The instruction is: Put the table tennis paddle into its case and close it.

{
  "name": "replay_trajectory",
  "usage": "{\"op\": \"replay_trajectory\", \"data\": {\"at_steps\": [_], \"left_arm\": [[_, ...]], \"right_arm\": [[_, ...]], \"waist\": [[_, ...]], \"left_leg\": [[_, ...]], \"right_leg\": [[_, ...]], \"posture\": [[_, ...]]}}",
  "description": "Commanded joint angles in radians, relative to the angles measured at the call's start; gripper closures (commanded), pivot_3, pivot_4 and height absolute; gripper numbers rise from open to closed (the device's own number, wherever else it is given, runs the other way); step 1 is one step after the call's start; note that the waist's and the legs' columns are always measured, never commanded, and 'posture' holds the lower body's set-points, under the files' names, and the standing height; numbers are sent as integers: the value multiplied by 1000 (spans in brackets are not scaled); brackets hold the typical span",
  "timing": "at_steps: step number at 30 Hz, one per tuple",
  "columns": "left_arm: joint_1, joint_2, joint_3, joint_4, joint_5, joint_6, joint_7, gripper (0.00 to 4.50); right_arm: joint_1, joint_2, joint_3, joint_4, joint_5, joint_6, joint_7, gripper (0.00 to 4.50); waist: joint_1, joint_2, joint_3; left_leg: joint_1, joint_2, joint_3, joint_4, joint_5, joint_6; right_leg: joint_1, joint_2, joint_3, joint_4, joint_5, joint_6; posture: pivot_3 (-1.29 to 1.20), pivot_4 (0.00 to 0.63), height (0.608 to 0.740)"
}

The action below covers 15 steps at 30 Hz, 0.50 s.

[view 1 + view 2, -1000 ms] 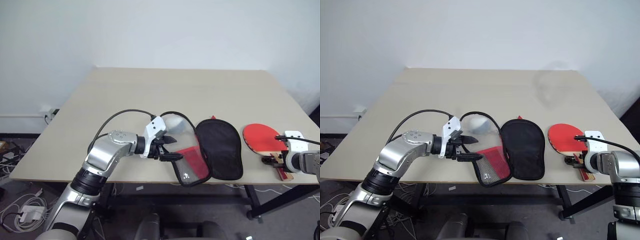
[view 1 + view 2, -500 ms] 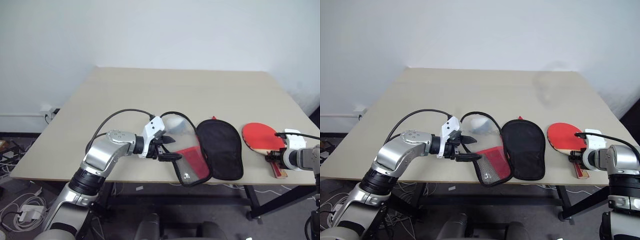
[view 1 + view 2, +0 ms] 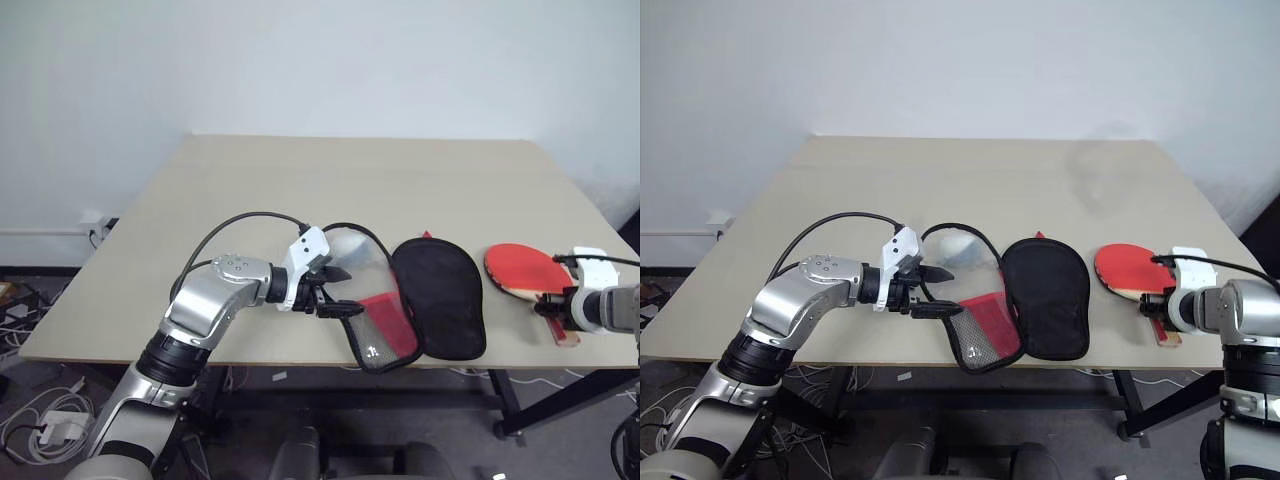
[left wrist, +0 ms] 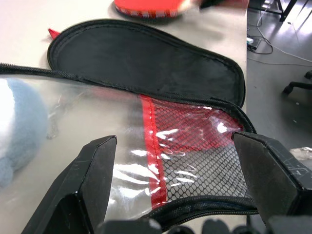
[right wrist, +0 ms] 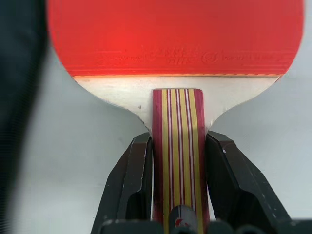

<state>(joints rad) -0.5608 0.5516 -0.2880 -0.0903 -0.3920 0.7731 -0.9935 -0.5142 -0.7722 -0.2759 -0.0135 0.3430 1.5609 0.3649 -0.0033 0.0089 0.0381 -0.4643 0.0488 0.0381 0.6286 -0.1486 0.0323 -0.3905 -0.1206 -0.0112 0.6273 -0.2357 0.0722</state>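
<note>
At the table's (image 3: 250,190) near edge, toward five o'clock, the right gripper (image 5: 178,165) is seen clamped on the striped wooden handle of the table tennis paddle (image 3: 524,271); in the right wrist view both black fingers (image 5: 132,187) are pressed against the handle's two sides. The red blade is directed away from the gripper, toward eleven o'clock from it, over the tabletop near the right edge.

The case (image 3: 438,296) is spread open at the near middle of the table, to the nine o'clock side of the paddle and apart from it. Its black-lined half is laid flat, and its other half, with clear plastic, red fabric and black mesh (image 4: 204,156), is raised toward the left gripper (image 3: 333,292).

The left gripper is set wide, one finger (image 4: 92,170) on each side of the raised flap's black zip edge; that edge is not pinched. A pale blue and white soft object (image 4: 19,126) is seen through the clear plastic
</note>
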Motion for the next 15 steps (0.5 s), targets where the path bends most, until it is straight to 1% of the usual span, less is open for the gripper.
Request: {"op": "replay_trajectory", "data": {"at_steps": [1,6,9,12,15], "left_arm": [[-37,2,33,16,2,-25,-7,494],[-51,-2,32,46,7,-35,-7,494],[-55,4,38,57,5,-41,-14,494],[-59,3,37,60,7,-39,-12,494],[-62,5,39,65,6,-39,-17,494]], "right_arm": [[-78,12,-39,-146,35,53,-9,3287],[-100,116,-16,-236,84,53,-63,3287],[-93,221,-7,-281,111,53,-138,3287],[-80,282,-21,-301,146,53,-200,3287],[-58,374,-42,-344,190,53,-288,3287]], "waist": [[0,0,0],[5,-1,0],[5,-1,0],[7,0,0],[7,0,0]], "left_leg": [[0,0,0,0,0,0],[0,0,0,0,0,0],[-1,0,0,0,0,0],[-1,0,0,-1,0,0],[-1,0,0,0,0,0]], "right_leg": [[0,0,0,0,0,0],[0,0,0,-1,0,0],[0,0,0,0,0,-1],[-1,0,0,0,0,-1],[-1,0,0,0,1,-1]], "posture": [[0,0,715],[0,0,715],[0,0,715],[0,0,715],[0,0,715]]}}
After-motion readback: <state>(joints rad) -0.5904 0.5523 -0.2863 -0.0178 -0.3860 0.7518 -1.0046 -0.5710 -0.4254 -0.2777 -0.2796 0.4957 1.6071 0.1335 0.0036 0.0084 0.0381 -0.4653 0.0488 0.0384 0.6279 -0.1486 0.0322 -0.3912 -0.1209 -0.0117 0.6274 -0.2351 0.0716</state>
